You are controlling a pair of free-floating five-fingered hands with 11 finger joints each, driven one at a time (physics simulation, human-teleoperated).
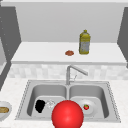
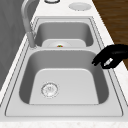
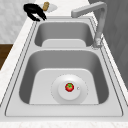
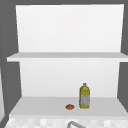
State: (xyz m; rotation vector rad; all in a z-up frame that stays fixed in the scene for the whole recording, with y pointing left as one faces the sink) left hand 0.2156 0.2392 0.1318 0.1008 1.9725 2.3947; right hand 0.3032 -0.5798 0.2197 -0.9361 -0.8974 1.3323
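One hand point(image 1: 40, 106) over left basin's point(image 1: 47, 93) front edge

Left hand point(image 1: 40, 106) hanging out over the left basin

It's at the basin's front rim; big red ball point(image 1: 67, 115) up front, strawberry point(image 1: 86, 107) on a plate point(image 1: 91, 110) in the right basin.

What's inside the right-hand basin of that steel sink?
A round white plate lies on the basin floor with a small red strawberry at its centre. Whatever is beneath the plate, drain included, is covered.

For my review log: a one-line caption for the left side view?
Black hand, fingers curled, at the front rim of the near sink basin.
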